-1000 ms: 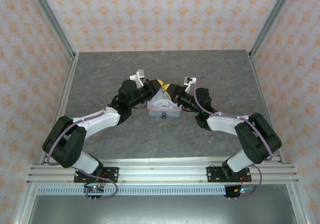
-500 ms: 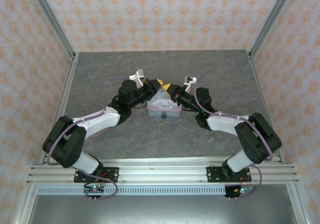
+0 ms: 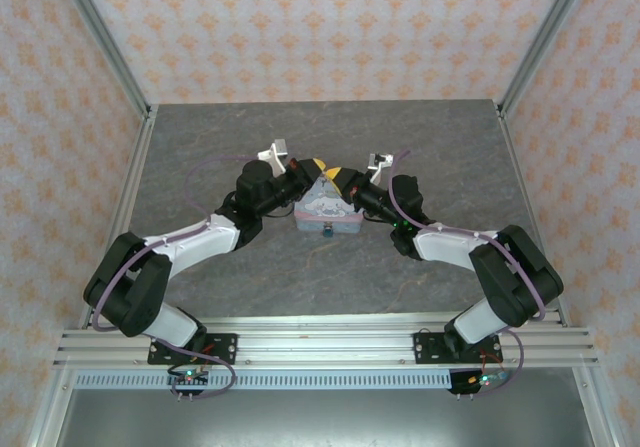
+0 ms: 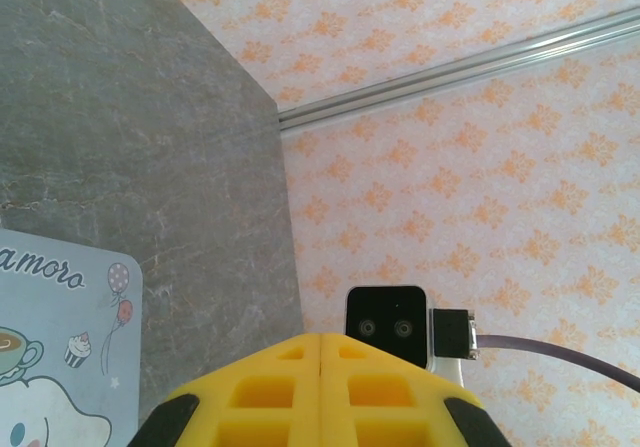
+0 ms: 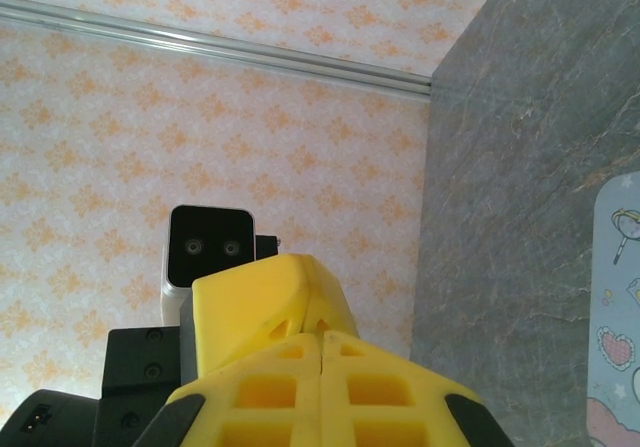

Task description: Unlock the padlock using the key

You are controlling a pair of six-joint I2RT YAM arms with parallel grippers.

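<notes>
The padlock (image 3: pixel 326 234) is a tiny teal block at the near edge of the pale blue cartoon tin (image 3: pixel 325 210). My left gripper (image 3: pixel 317 166) and right gripper (image 3: pixel 334 177) meet tip to tip just beyond the tin's far edge. In the left wrist view my left gripper (image 4: pixel 320 336) is shut, its yellow fingers pressed together with a thin thing, likely the key, hidden between them, and a corner of the tin (image 4: pixel 60 367) lies below left. In the right wrist view my right gripper (image 5: pixel 320 335) is shut on it too, touching the left gripper's yellow fingers (image 5: pixel 265 292). The key is out of view.
The tin stands mid-table on the grey stone-look tabletop (image 3: pixel 430 147). Metal frame posts (image 3: pixel 105 42) and patterned walls close in the sides and back. Bare tabletop lies all around the tin.
The left wrist has stayed put. Both arms hold the same pose behind the tin.
</notes>
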